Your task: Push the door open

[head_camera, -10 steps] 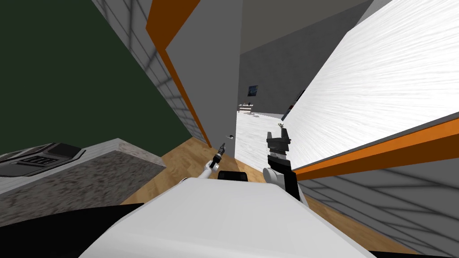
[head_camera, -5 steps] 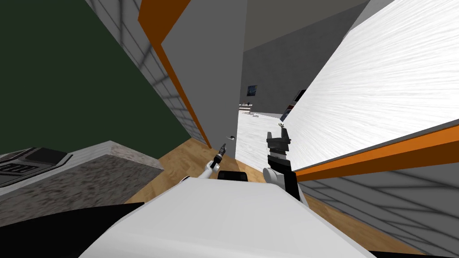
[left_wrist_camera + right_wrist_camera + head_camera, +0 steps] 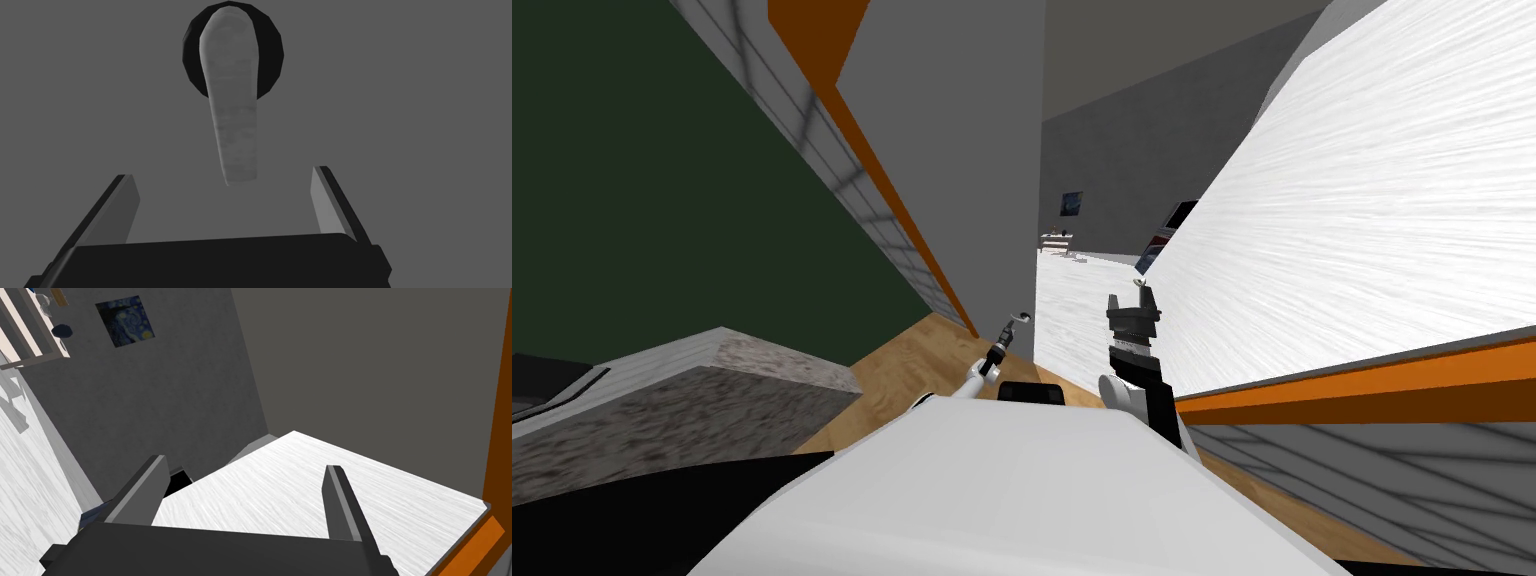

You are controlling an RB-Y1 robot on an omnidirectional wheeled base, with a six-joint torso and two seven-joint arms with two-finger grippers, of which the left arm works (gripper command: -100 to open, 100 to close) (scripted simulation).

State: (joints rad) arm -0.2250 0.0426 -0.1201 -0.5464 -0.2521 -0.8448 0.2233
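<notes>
Door (image 3: 952, 180) handle (image 3: 234, 115) — left gripper (image 3: 222, 175) aimed at it, fingers (image 3: 323, 205) spread.

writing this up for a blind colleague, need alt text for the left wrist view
The open left tool faces a light grey lever handle on a round black plate, set in a flat grey door. The lever's free end points at the gap between the tool's fingers.
</notes>
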